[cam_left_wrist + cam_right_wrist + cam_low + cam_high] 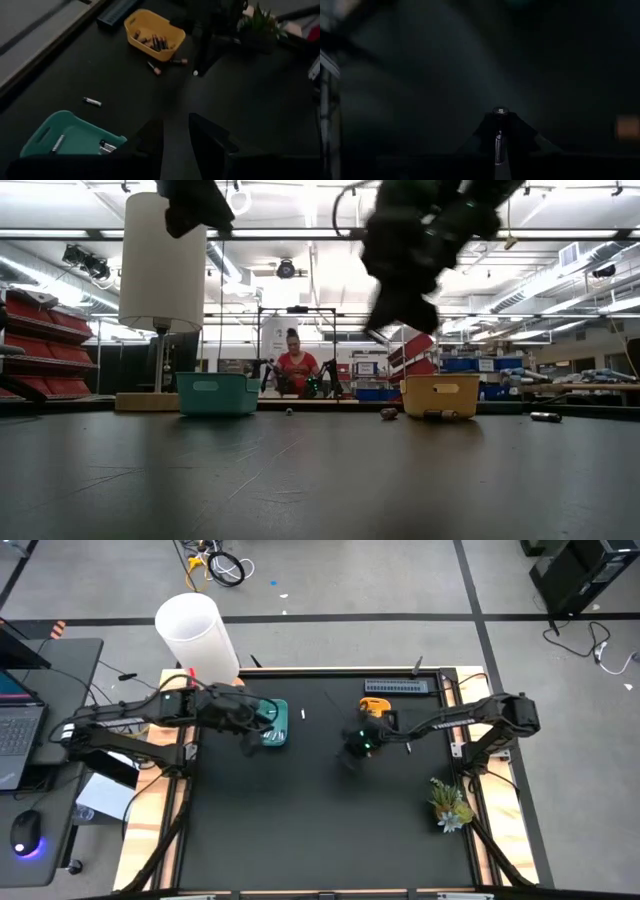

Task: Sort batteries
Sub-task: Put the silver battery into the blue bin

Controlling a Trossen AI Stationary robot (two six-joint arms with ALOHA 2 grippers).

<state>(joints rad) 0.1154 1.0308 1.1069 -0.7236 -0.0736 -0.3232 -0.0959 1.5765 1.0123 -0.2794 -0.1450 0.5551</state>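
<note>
High view: overhead, facing straight down; takes in the whole desk (pixel 300 830), both arms, and the floor beyond.

Low view: set at desk-top height, facing level across the surface into the room behind; the arms enter from the top edge. Teal tray (pixel 217 393) and yellow tray (pixel 440 394) stand at the far edge.

Left wrist view: on the left arm, raised above the desk, looking forward and down past its own fingers (pixel 150 142); close over the teal tray, with the yellow tray farther off.

Right wrist view: on the right arm, very near, facing dark desk surface.

Shared: both trays appear in the high, low and left wrist views.
</note>
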